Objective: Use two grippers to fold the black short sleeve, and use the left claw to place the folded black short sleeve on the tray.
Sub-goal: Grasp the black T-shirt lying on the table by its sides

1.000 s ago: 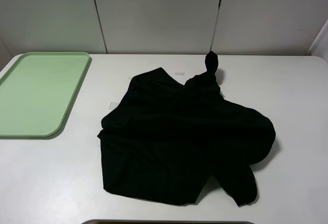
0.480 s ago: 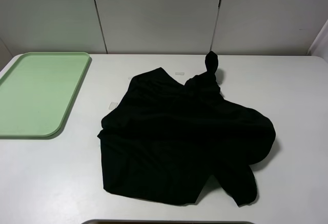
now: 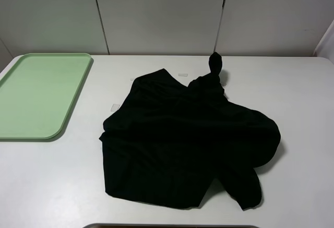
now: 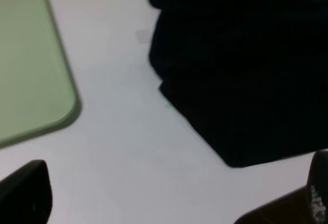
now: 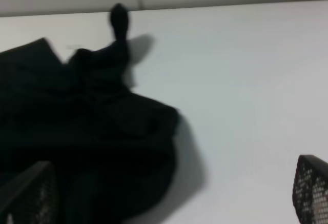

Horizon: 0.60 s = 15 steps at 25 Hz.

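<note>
Black short sleeve (image 3: 188,144) is lying crumpled and unfolded mid-table, its twisted end (image 3: 215,63) sticking up at the far edge. We are seeing the mint-green tray (image 3: 36,95) well apart on the left of the white table (image 3: 302,92). Two whitish tape strips (image 3: 182,74) are sitting just beside the shirt's far side. We are noting the left gripper (image 4: 164,196) and right gripper (image 5: 169,190) hanging wide open, gripping nothing, high above the table.
</note>
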Each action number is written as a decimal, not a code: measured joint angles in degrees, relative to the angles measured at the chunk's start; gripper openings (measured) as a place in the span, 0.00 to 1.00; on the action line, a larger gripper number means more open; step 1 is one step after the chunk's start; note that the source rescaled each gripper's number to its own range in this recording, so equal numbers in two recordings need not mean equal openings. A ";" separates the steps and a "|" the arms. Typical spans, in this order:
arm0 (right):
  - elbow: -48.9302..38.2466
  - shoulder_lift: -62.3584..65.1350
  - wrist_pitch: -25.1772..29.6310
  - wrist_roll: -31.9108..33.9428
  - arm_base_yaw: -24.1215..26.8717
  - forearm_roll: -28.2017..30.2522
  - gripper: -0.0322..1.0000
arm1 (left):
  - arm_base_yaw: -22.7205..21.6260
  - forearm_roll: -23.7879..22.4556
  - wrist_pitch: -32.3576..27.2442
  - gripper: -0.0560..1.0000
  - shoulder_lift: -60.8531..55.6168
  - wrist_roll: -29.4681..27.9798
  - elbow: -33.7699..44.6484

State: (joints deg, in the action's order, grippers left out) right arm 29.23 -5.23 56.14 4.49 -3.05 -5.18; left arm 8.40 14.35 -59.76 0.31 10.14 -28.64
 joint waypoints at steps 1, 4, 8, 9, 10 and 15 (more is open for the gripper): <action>0.65 -2.26 -1.13 -1.60 0.00 -1.85 1.00 | 0.00 0.93 0.71 1.00 1.28 0.94 -0.37; 3.14 -9.55 -2.79 -8.67 0.00 -7.10 1.00 | 0.00 4.27 2.25 1.00 7.51 4.54 -2.65; 6.54 -19.28 -4.74 -17.17 -2.02 -11.81 1.00 | 0.00 8.25 2.02 1.00 19.80 12.10 -7.36; 7.39 -21.32 -5.05 -19.14 -2.54 -12.22 1.00 | 0.00 9.10 1.57 1.00 23.30 14.28 -8.91; 8.07 -23.36 -5.18 -20.79 -3.03 -12.39 1.00 | 0.00 9.83 0.95 1.00 26.20 16.40 -10.50; 10.63 -35.86 -5.26 -28.98 -6.83 -12.29 1.00 | 0.00 10.97 -3.45 1.00 41.95 22.51 -17.09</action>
State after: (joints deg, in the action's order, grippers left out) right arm 39.86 -41.09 50.88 -24.49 -9.88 -17.48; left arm 8.40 25.33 -63.21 42.26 32.66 -45.73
